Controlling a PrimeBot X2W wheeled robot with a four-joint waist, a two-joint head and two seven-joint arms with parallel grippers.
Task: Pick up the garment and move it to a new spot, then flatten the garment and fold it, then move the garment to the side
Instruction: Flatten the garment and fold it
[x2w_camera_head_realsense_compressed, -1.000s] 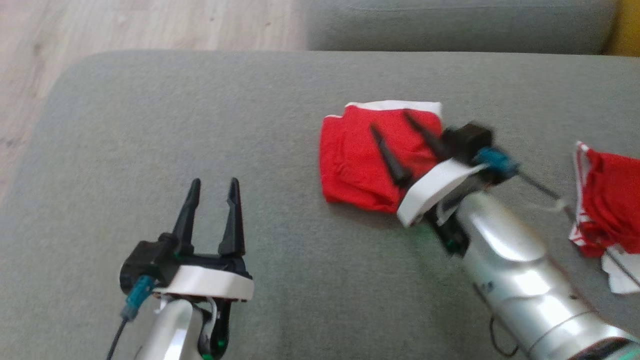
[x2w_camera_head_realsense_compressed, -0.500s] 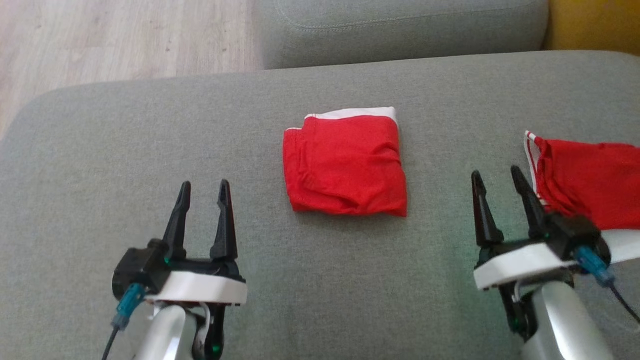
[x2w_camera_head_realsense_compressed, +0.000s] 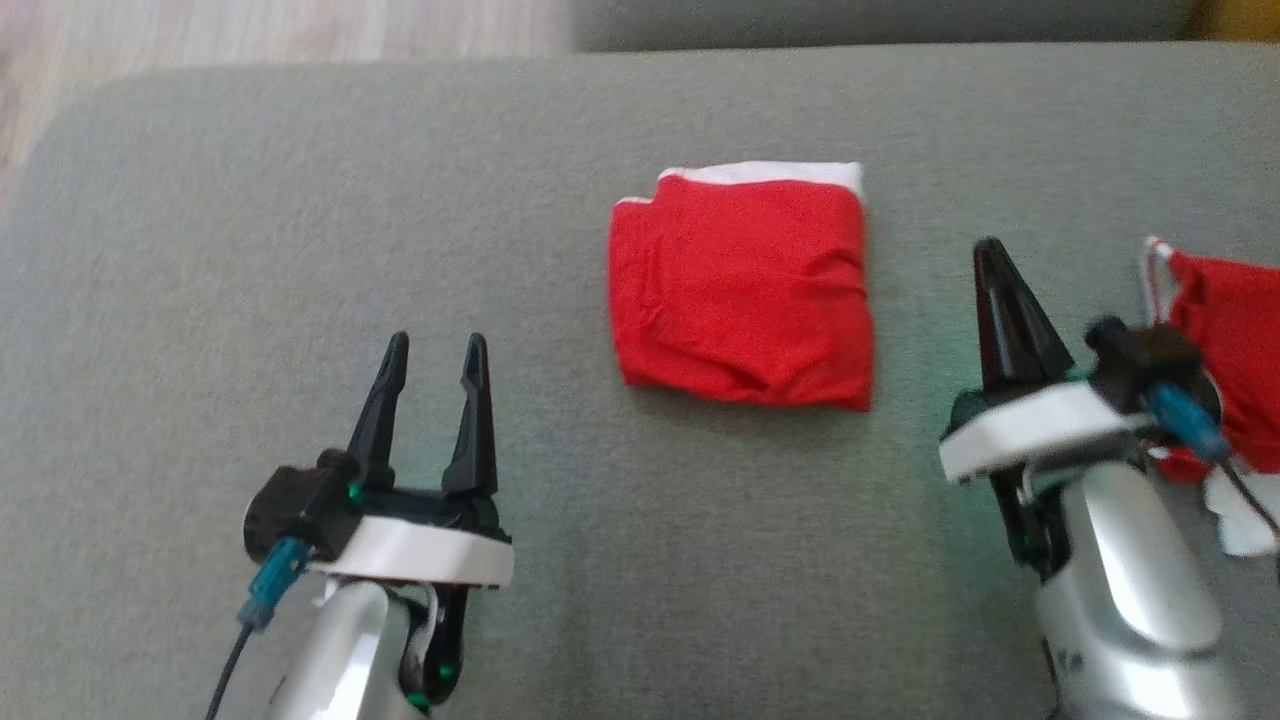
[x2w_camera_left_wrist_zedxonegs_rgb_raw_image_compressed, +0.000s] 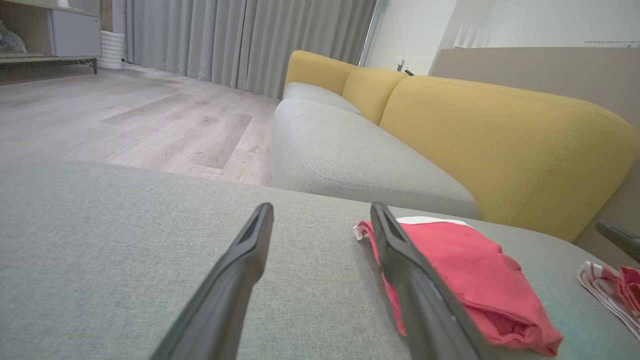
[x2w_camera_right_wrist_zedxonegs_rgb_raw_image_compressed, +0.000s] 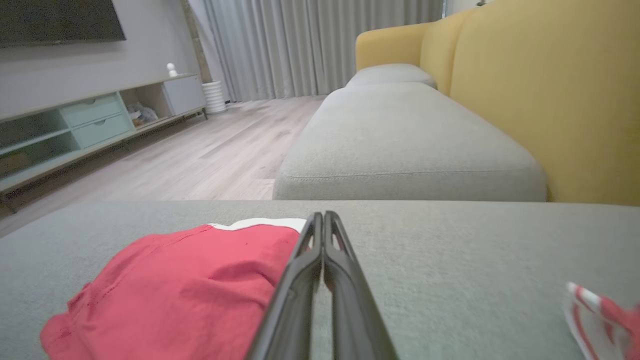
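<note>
Evidently the folding is done, and by my reading what remains is the shift to the side. The red garment (x2w_camera_head_realsense_compressed: 742, 285) lies as a neat, roughly square packet in the middle of the grey cushion (x2w_camera_head_realsense_compressed: 300, 200), between the two arms and touching neither. The left pincer (x2w_camera_head_realsense_compressed: 437, 345) hovers low over the cushion with its fingers apart and nothing between them. The right pincer (x2w_camera_head_realsense_compressed: 990, 255) has its fingers pressed together, also on nothing, near the packet's right edge.

To move the packet well, the right pincer would need to part first. It should then take a folded edge through all layers at once, so the packet does not fall open. A low lift or a slide would best keep the fold. The side chosen matters too: a second red garment (x2w_camera_head_realsense_compressed: 1225, 330) lies bunched at the right, and the packet should stay apart from it.

The garment is bright red, thin and soft-looking, with a white band (x2w_camera_head_realsense_compressed: 770, 173) along its far edge. Its top is lightly creased, the near edge puffs up where the layers double over, and the far left corner steps in a little.
</note>
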